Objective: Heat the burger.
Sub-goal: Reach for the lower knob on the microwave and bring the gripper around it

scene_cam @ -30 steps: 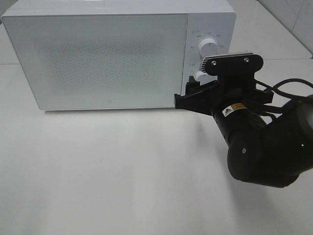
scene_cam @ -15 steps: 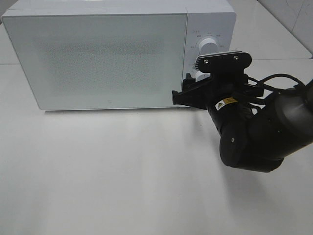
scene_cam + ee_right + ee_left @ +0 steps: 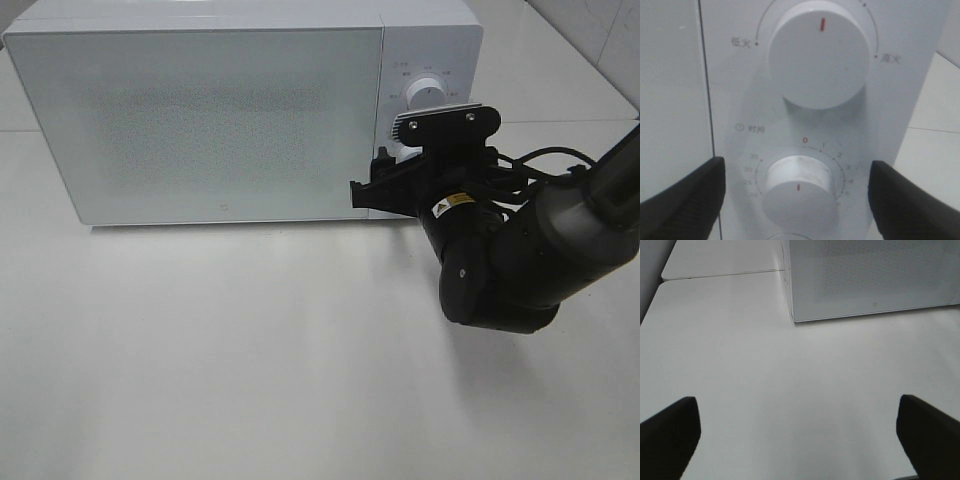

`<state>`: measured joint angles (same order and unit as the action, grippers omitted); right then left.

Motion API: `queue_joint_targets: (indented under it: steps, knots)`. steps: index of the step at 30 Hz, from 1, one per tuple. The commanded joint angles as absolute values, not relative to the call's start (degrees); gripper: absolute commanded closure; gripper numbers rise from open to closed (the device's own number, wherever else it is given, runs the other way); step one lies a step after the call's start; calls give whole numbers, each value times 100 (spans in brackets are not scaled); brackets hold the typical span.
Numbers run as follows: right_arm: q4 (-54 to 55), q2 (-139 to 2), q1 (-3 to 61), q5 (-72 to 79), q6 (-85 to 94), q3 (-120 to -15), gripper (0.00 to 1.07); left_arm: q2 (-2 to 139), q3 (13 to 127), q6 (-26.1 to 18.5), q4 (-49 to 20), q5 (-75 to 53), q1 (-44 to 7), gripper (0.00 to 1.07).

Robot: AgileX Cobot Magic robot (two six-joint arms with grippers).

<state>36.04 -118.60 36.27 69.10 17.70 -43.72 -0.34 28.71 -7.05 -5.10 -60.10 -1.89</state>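
A white microwave (image 3: pixel 210 120) fills the upper left and centre of the high view, standing on a white table (image 3: pixel 250 350) with its frosted door (image 3: pixel 200 125) closed flat. The burger shows in none of the views. On the control panel (image 3: pixel 435 50) at the microwave's right end, the upper knob (image 3: pixel 427 92) is in plain sight. The bulky black right arm (image 3: pixel 520 260) reaches in from the right edge of the frame, and its wrist mount blocks the lower knob there. The right wrist view shows the lower knob (image 3: pixel 799 192) with timer numbers printed around it and a red zero above. The right gripper (image 3: pixel 797 172) is spread, one finger (image 3: pixel 687 195) on each side of that knob, with white panel showing between each finger and the knob. The left gripper (image 3: pixel 800 432) is spread wide over bare table, well short of the microwave's front corner (image 3: pixel 792 315), and holds nothing.
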Motion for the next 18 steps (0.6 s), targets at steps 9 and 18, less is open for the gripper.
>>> queue_joint_targets:
  steps: [9, 18]
  knots:
    - [3489, -11975, 3541, 6933, 1639, -4561, 34, -138, 2848, -728, -533, -5959, -172, 7]
    - [3409, -12072, 3478, 6893, 1616, -4595, 42, -138, 2848, -728, -533, -5959, -172, 7]
